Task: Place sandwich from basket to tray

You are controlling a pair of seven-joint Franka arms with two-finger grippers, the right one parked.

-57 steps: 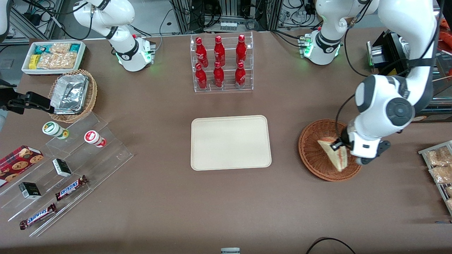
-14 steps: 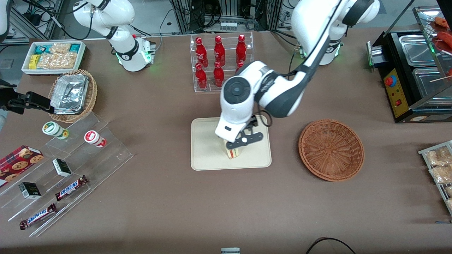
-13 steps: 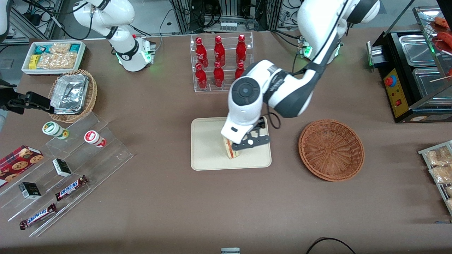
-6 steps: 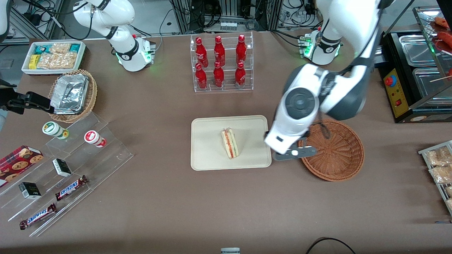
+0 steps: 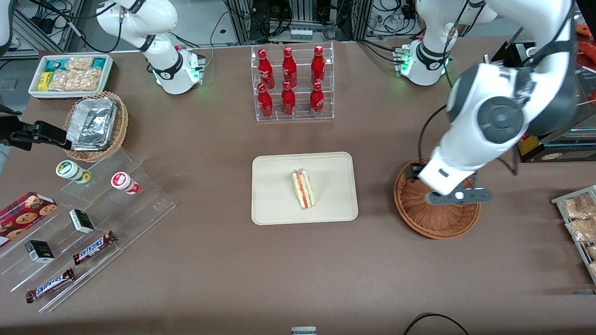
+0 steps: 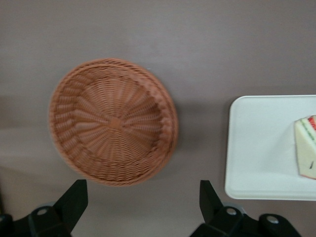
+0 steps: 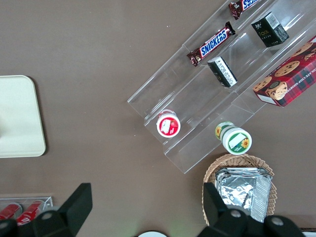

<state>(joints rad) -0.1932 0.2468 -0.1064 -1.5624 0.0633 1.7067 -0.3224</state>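
Since sandwich (image 5: 303, 189) already sits on its side near middle of tray (image 5: 272, 209), w/ red+green filling edge showing, looks like job's basically done imo. Gripper (image 5: 454, 197) hangs above basket (image 5: 436, 228), fingers (image 6: 73, 198) spread wide, holding nothing. Basket empty in wrist cam, tray & sandwich edge peeking in beside it. Best move now prob: lift straight up, clear of wicker rim, no dipping back down, no sweeping low toward tray. Could nudge sandwich otherwise. Fine to leave jaws released & park.

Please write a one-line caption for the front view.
Sandwich on tray; open tool above empty basket.
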